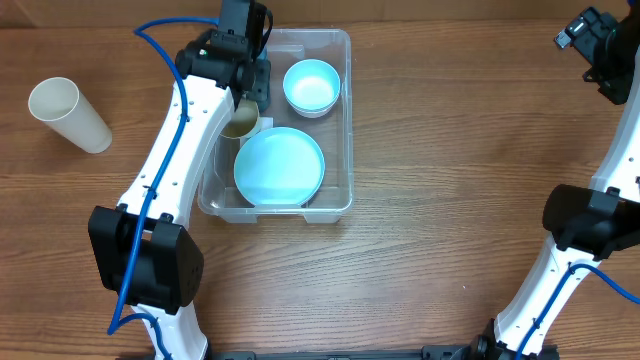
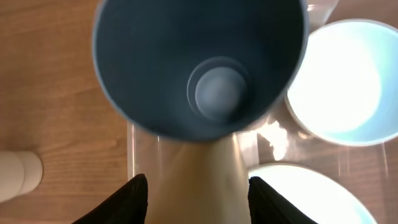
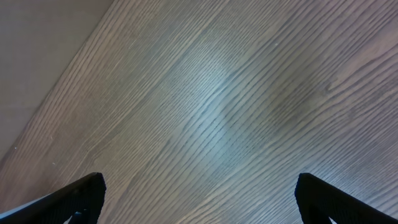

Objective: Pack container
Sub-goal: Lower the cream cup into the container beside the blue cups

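Observation:
The container (image 1: 345, 120), a clear rectangular bin, stands at the table's centre. Inside it lie a light blue bowl (image 1: 311, 86) at the back right and a light blue plate (image 1: 279, 166) at the front. My left gripper (image 1: 250, 90) reaches into the bin's left side and is half open at a dark blue cup. In the left wrist view the cup (image 2: 205, 81) shows its dark blue inside, with a cream cup visible between the black fingers (image 2: 134, 199) of my left gripper (image 2: 198, 180), with the bowl (image 2: 345, 81) and plate (image 2: 298, 193) to its right. My right gripper (image 3: 199, 180) stands open over bare wood.
A second cream cup (image 1: 68, 113) stands upright on the table at the far left, also seen as the cream cup (image 2: 18, 174) in the left wrist view. My right gripper (image 1: 600, 45) is parked at the far right back corner.

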